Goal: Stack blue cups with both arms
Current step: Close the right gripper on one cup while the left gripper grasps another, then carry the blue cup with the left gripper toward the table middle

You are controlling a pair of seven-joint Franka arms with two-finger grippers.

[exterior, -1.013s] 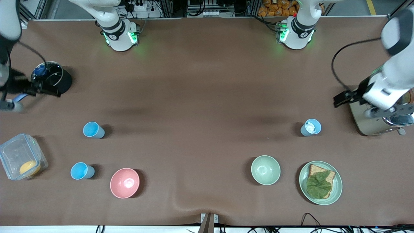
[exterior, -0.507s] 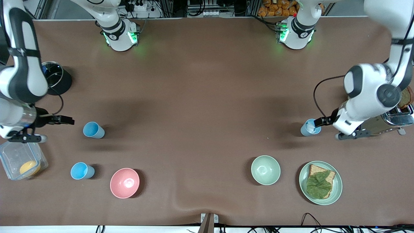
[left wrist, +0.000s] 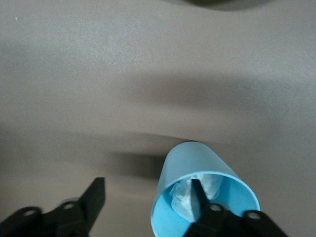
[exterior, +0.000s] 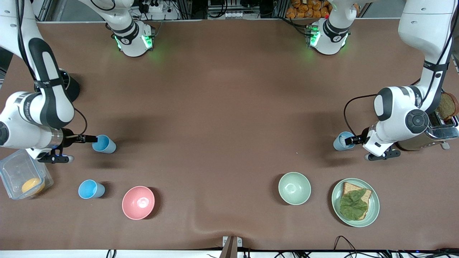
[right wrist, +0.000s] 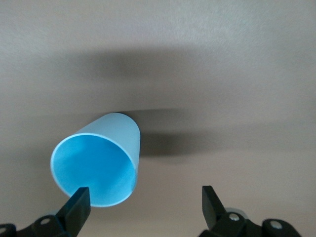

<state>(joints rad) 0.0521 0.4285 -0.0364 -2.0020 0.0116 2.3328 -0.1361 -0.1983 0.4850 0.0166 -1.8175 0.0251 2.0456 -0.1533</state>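
A bright sky-blue cup point(exterior: 104, 144) stands toward the right arm's end of the table. My right gripper point(exterior: 90, 138) is open right beside it. In the right wrist view the cup point(right wrist: 98, 163) sits by one finger point(right wrist: 79, 202), mostly outside the jaws, with the gripper point(right wrist: 144, 195) low over the table. A second sky-blue cup point(exterior: 91, 189) stands nearer the front camera. A paler grey-blue cup point(exterior: 342, 141) with crumpled white paper inside stands toward the left arm's end. My left gripper point(exterior: 353, 140) is open at its rim. In the left wrist view point(left wrist: 148, 190) one finger is inside the cup point(left wrist: 197, 168) and the other is outside.
A pink bowl point(exterior: 138, 202) sits beside the nearer sky-blue cup. A pale green bowl point(exterior: 294, 188) and a plate with bread and lettuce point(exterior: 355, 202) lie near the front. A clear container point(exterior: 21, 175), a black round object point(exterior: 70, 87) and a toaster point(exterior: 430, 134) stand at the table's ends.
Both arms have swung in and down. The right gripper moved from the black object to the sky-blue cup. The left gripper moved from the toaster to the grey-blue cup's rim.
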